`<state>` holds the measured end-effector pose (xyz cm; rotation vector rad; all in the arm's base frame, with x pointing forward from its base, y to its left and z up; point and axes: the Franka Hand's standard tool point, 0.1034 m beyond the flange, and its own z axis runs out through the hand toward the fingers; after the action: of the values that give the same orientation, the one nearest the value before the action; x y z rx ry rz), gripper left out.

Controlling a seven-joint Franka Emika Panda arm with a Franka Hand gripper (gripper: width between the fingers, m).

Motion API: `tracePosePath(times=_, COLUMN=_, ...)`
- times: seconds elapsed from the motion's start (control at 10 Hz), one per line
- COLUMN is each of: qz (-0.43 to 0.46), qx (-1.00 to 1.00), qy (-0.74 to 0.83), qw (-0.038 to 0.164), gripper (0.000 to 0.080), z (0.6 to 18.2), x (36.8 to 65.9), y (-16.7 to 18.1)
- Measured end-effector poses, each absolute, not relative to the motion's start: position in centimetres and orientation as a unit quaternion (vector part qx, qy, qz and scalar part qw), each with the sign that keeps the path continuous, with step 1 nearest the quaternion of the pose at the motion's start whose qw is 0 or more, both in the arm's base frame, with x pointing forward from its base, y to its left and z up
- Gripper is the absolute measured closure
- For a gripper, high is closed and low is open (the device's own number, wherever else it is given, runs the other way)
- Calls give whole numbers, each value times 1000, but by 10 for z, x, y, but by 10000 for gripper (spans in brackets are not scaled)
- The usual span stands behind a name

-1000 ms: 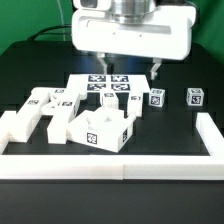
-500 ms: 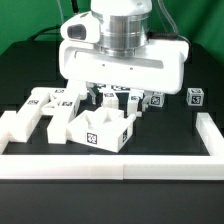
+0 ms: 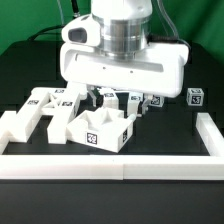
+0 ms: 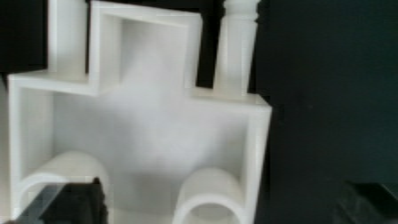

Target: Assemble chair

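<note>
White-bodied gripper (image 3: 116, 99) is hovering low behind the boxy seat (image 3: 98, 131), jaws spread wide; H-shaped frame (image 3: 25, 118) is lying beside it.

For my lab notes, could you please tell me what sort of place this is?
Likely a robotics lab bench: black tabletop, long plain white border wall, and chunky white plastic chair parts bearing black-and-white square tags.
</note>
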<state>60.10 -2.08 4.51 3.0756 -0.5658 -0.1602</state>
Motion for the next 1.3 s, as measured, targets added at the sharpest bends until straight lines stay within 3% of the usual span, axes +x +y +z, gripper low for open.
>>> tracePosePath(times=0.5, qz=-44, qx=984, qy=-172, qw=5, gripper=150, z=20, x=606, y=-12)
tracePosePath(times=0.8, qz=-48, qx=986, qy=-159, qw=5, gripper=150, z=14, x=601, y=-10)
tracePosePath(times=1.0, qz=-49, qx=987, qy=-151, qw=5, gripper=196, z=12, x=601, y=-9)
tracePosePath(times=1.1, qz=-49, qx=987, qy=-151, qw=5, gripper=371, z=12, x=601, y=-9)
tracePosePath(times=1.2, qz=-49, qx=987, qy=-153, qw=3, gripper=371, z=12, x=601, y=-9)
tracePosePath(times=1.3, qz=-49, qx=987, qy=-154, qw=2, gripper=567, z=12, x=601, y=-8)
